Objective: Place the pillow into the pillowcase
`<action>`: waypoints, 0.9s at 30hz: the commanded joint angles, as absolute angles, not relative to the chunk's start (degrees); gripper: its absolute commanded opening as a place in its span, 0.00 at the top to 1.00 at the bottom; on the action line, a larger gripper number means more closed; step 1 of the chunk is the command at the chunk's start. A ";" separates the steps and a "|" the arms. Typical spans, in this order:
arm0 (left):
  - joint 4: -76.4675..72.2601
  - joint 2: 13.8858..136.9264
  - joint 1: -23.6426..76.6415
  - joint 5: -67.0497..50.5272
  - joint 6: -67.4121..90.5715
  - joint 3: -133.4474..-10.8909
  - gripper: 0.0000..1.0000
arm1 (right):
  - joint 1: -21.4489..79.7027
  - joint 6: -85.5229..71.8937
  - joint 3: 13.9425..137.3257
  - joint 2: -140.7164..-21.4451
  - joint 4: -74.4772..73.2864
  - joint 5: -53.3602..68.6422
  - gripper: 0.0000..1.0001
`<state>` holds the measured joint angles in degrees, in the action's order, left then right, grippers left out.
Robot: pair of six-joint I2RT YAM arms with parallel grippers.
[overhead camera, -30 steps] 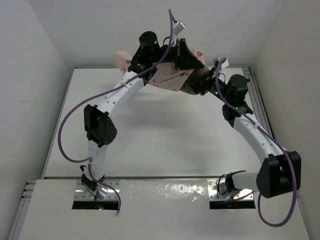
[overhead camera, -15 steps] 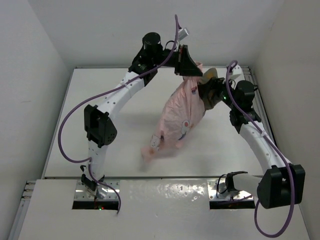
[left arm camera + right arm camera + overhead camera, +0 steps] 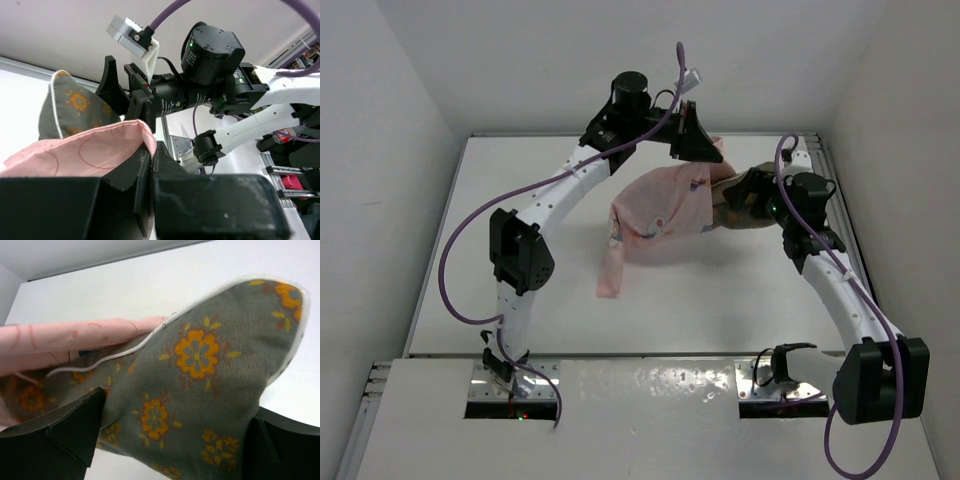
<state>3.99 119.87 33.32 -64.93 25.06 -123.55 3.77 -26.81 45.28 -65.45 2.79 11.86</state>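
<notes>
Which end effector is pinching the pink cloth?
The left end effector, jaws shut on the pillowcase edge. The right end effector gapes wide around the pillow.

Top view: bright, even overhead light; soft shadow on the white table (image 3: 720, 300) beneath the pillowcase (image 3: 660, 205), hanging tail slightly blurred, w/ glare on the near shelf (image 3: 650, 376). Wrist views: near fingers (image 3: 60, 432) dark & out of focus, bkgd table overexposed.
</notes>
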 commanded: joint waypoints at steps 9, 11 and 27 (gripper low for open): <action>-0.09 114.43 33.22 -66.36 23.29 -124.01 1.00 | 3.52 -29.97 41.66 -64.34 2.99 11.51 0.03; -0.09 114.43 33.22 -66.36 23.20 -124.01 1.00 | 3.51 -30.14 41.66 -64.34 2.99 14.05 0.05; 25.48 120.92 33.13 -19.99 -3.93 -121.20 0.48 | 15.90 -46.83 22.42 -63.18 16.69 16.89 1.00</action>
<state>25.19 120.11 33.36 -34.92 3.60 -121.47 14.17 -40.73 23.29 -62.78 9.82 17.04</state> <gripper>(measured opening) 0.461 0.133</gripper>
